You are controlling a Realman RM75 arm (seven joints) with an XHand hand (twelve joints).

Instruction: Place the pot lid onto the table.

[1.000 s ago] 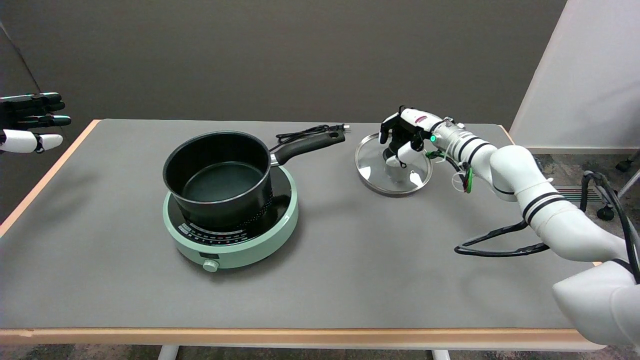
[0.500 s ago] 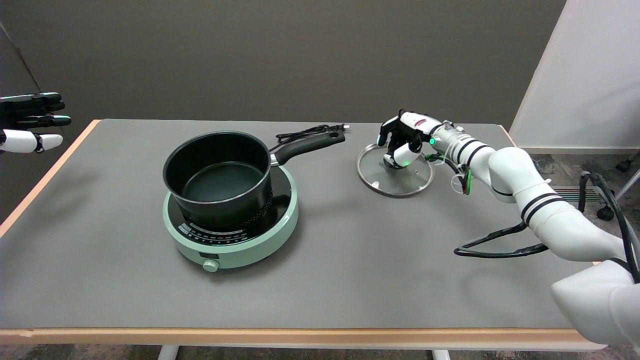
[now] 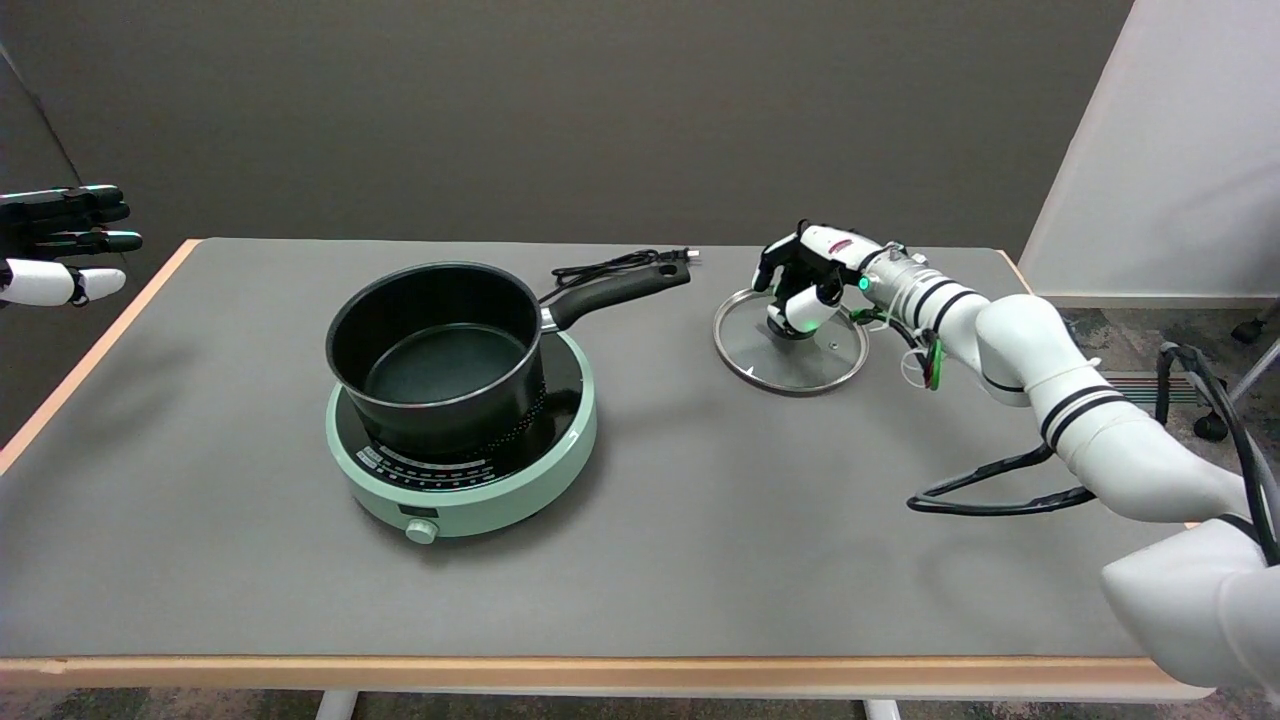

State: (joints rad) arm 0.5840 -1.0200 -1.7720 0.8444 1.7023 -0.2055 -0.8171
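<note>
Far left, the idle left hand (image 3: pixel 60 245), black and white, parked in the air off the desk edge, out of the way. Next along, a round mint-green electric hotplate (image 3: pixel 462 470) on the grey desk (image 3: pixel 700 540), carrying a black non-stick saucepan (image 3: pixel 435 345), open-topped, long black handle (image 3: pixel 615 290) angled back and right. Behind that handle, a coiled black power cord (image 3: pixel 610 266), unplugged, lying near the far edge. Pot uncovered, so the lid clearly off already. Further right, the round glass pot lid with steel rim (image 3: pixel 790 345), seemingly flat on the desk, well apart from the hotplate, placed in open space where nothing crowds it. Over its centre, the right hand (image 3: pixel 805 285), black-and-white, fingers (image 3: pixel 790 318) curled down around the knob, apparently grasping it; whether that hold is loosening, impossible to tell from this angle. Likely judgement: lid down, release and lift-away the remaining step. Far right, the white arm (image 3: pixel 1040 370) reaching across, black cable (image 3: pixel 990 490) looping beneath.
</note>
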